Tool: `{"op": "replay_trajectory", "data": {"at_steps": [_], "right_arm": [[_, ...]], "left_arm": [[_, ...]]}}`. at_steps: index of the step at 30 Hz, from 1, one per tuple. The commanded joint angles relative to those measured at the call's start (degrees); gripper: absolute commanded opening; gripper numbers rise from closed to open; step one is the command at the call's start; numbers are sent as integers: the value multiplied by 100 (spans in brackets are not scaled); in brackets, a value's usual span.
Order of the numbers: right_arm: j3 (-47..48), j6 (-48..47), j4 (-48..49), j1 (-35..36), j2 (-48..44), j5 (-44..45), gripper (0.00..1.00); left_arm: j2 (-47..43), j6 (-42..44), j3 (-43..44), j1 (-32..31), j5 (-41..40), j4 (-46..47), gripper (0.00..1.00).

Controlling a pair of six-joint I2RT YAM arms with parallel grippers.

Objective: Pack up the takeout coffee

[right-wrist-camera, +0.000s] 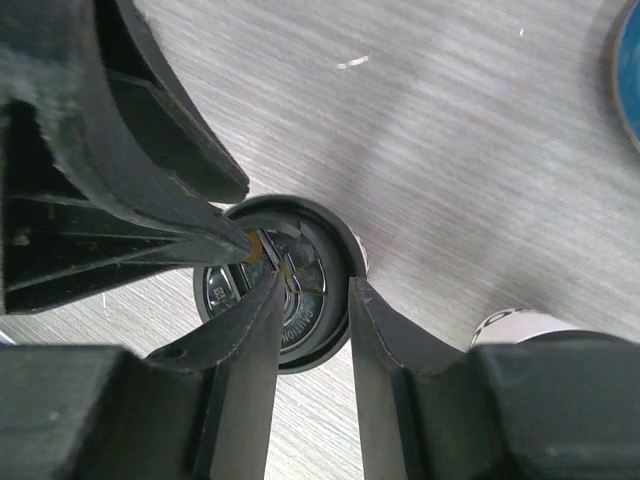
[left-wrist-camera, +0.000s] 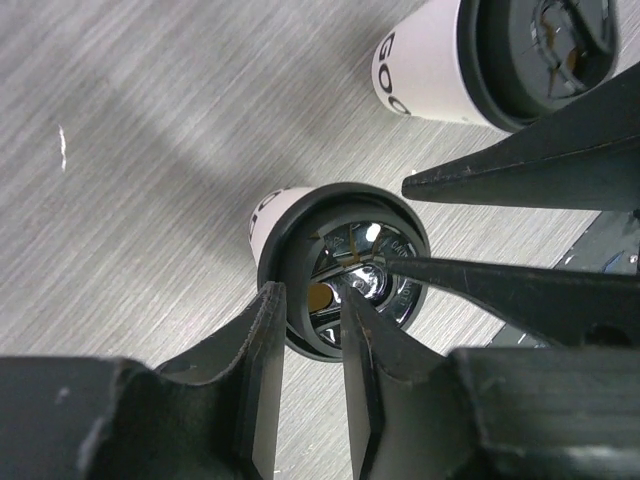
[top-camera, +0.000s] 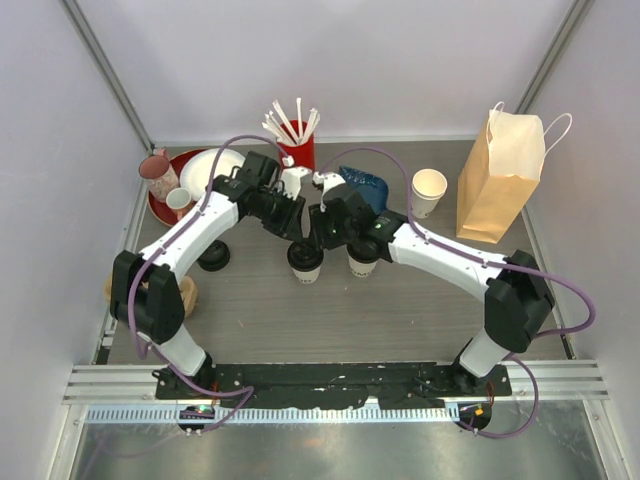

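From above, the arms (top-camera: 440, 255) hide part of the first cup (top-camera: 305, 268) and second cup (top-camera: 362, 266); the left wrist view's top edge cuts the second. Neither the left pincer (left-wrist-camera: 310, 305) nor right pincer (right-wrist-camera: 315, 290) pinches the first cup's rim.

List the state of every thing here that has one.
Left lidded cup: upright, lid on.
Right lidded cup: upright, lid on, untouched.
Left gripper: fingers above the left lidded cup's lid, not gripping it.
Right gripper: fingers above that same lid, not gripping it.
Lidless cup: upright, open.
Paper bag: standing upright.
Red straw holder: upright, holding straws.
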Motion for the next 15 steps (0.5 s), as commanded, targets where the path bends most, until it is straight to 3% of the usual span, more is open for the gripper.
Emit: {"op": "replay_trajectory", "data": {"at_steps": [1, 4, 8, 15], "right_arm": [[583, -334, -146, 20, -196, 172, 40], [768, -467, -366, -50, -494, 356, 42], [367, -414, -621, -707, -1196, 402, 43], [-918, -238, -516, -2088, -2226, -740, 45]], "left_arm": [[-184, 62, 533, -14, -57, -101, 33], [-210, -61, 849, -14, -180, -145, 36], [-272, -474, 1270, -242, -294, -189, 34], [96, -1660, 1253, -1192, -514, 470, 29]]}}
